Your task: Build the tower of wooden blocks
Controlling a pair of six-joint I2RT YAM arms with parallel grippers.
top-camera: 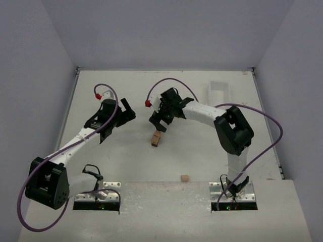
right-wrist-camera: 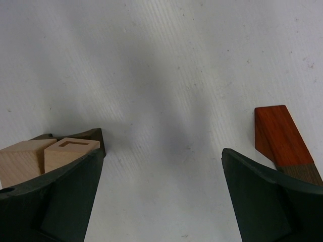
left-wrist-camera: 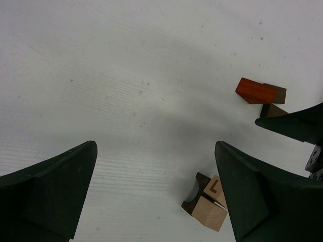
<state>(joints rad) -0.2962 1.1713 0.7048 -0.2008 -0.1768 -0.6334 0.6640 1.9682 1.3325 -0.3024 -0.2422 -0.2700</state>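
Tabletop (top-camera: pixel 202 151): left end effector (top-camera: pixel 128 110) and right end effector (top-camera: pixel 158 124), released, lean inward near wood block tower (top-camera: pixel 156 138).

The left tool (left-wrist-camera: pixel 155 147) is held wide open, well to the left of the wood block tower (top-camera: pixel 156 138). The right tool (right-wrist-camera: pixel 162 142) is spread equally wide just behind it, pointed downward.

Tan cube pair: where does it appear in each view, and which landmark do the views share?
Top external: tan cube pair, centre, just below the right gripper.
Left wrist: pair at bottom right.
Right wrist: pair at lower left.
Shared landmark: right gripper's dark fingers beside it.
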